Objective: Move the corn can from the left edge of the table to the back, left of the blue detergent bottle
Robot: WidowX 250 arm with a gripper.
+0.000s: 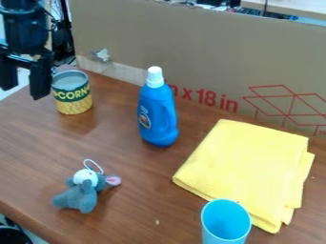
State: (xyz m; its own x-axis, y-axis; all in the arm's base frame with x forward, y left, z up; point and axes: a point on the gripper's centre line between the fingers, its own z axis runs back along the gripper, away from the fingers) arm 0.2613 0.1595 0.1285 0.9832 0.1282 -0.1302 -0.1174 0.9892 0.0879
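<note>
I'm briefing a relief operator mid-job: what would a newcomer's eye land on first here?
Probably the large folded yellow cloth at the right, the brightest patch in view. Next, likely the blue bottle standing upright near the centre, then the grey plush toy at lower left. The black jaws hang open at upper left, near the can.

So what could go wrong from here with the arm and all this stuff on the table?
The gripper hangs open right beside the corn can, so a sideways swing could knock the can over. The blue bottle stands tall and narrow, and a bump might tip it. The blue cup overlaps the yellow cloth in view; if they touch, tugging the cloth could upset the cup.
</note>
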